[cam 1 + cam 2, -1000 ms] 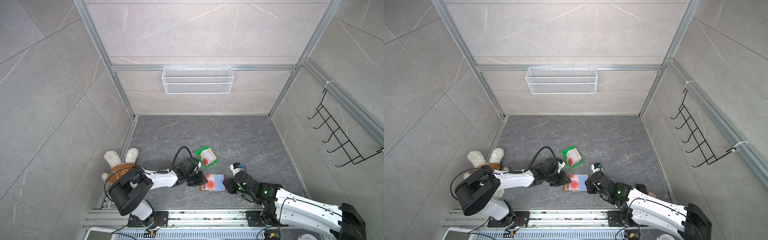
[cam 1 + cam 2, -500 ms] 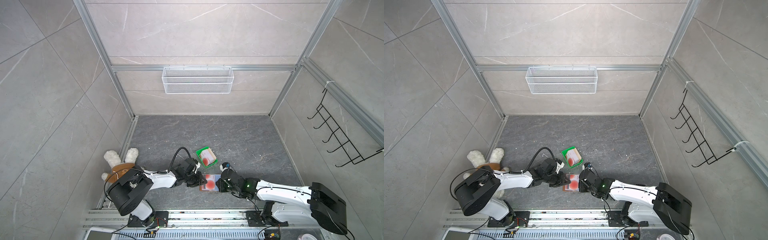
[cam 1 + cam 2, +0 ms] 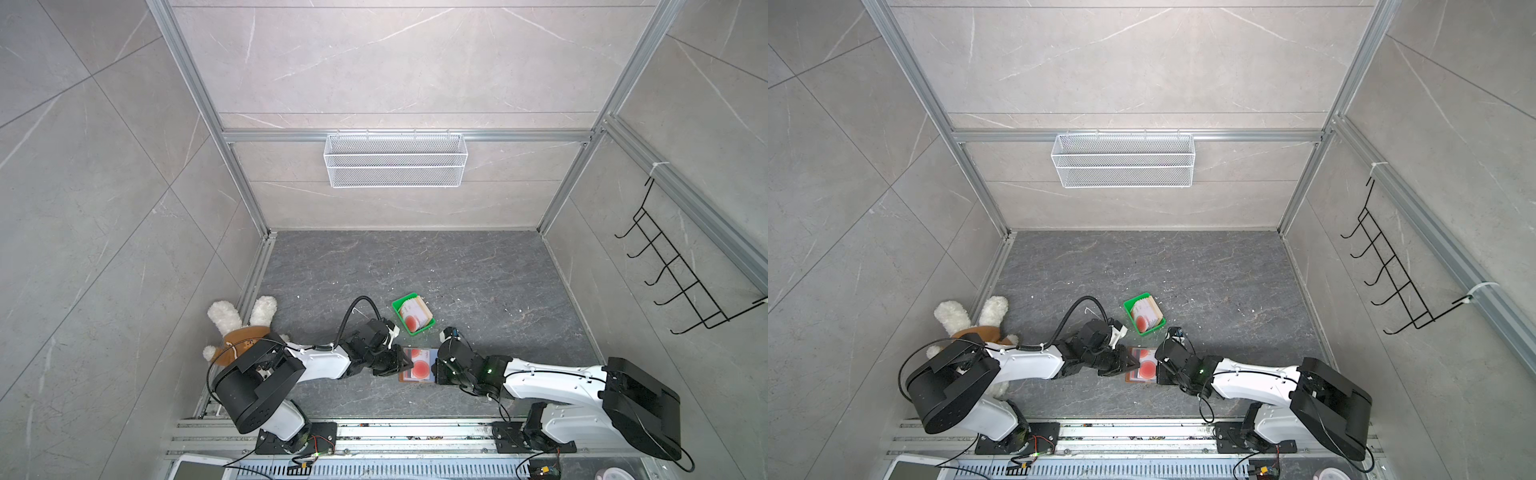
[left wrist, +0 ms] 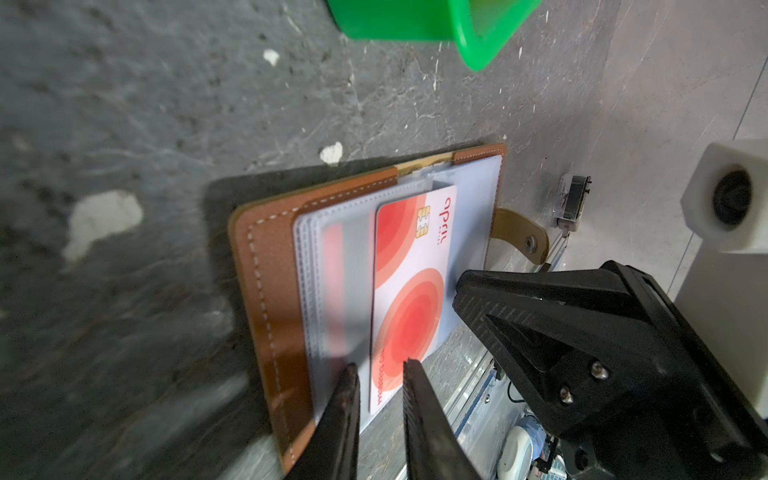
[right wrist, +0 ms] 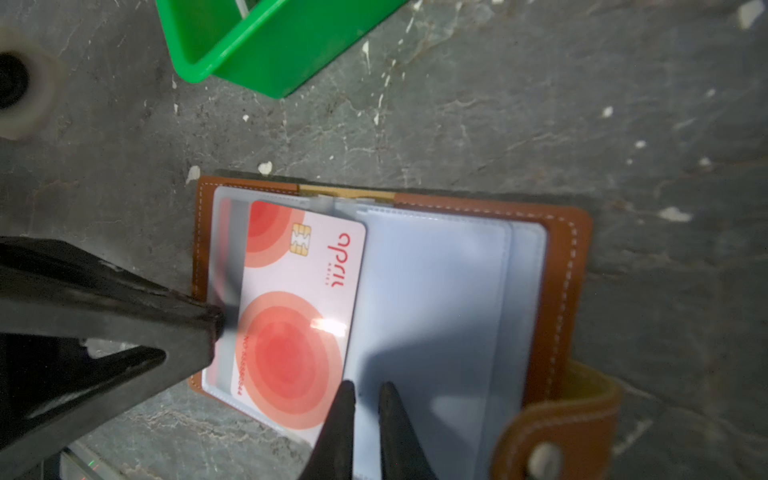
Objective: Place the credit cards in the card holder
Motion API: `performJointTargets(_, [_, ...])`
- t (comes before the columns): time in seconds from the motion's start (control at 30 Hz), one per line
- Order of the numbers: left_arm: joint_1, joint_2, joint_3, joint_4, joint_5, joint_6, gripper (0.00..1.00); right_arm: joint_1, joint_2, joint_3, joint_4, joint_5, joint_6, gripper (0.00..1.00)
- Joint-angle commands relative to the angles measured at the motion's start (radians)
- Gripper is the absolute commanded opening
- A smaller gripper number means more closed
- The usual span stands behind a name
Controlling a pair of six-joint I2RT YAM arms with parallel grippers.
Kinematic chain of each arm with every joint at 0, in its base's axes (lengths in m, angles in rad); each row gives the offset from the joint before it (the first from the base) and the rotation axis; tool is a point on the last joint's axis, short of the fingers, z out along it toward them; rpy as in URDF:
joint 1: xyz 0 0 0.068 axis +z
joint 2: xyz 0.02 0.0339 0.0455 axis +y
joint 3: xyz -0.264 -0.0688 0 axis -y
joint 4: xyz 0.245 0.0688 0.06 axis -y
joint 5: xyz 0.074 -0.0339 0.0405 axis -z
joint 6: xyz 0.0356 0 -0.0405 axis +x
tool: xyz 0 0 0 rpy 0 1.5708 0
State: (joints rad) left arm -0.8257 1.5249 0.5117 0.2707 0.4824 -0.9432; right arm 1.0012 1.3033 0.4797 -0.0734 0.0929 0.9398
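The card holder (image 5: 567, 266) is laid open on the bench (image 5: 540, 104), just beside the green tray (image 3: 397, 309), and is found where it was a second ago. One credit card (image 5: 299, 316) is seen lying on the holder's pages, its far part covered by a blurred clear sleeve (image 5: 226, 249) on the side of the left tool (image 4: 378, 368). The other credit cards (image 3: 413, 318) are kept in the tray.

The right tool (image 5: 368, 386), earlier held off the holder's strap side, has been brought in over the bare sleeves beside the card's edge. Its jaws are parted by a thin gap and nothing is gripped.

The left tool is kept at the opposite edge, as before. Its jaws are narrowly parted, the card's end and a sleeve edge are seen in the gap, and nothing is seen clamped.
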Motion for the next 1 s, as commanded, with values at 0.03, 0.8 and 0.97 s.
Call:
performJointTargets(0.03, [0.004,0.003,-0.013,0.044,0.024,-0.015,0.22,0.007,0.023,-0.009,0.052,-0.016,-0.006,0.15])
performJointTargets(0.8, [0.005,0.004,-0.033,0.075,0.031,-0.036,0.2,0.006,-0.048,-0.05,0.002,-0.025,-0.017,0.15])
performJointTargets(0.97, [0.005,0.007,-0.035,0.078,0.031,-0.037,0.2,0.006,-0.015,-0.055,0.044,-0.051,-0.019,0.15])
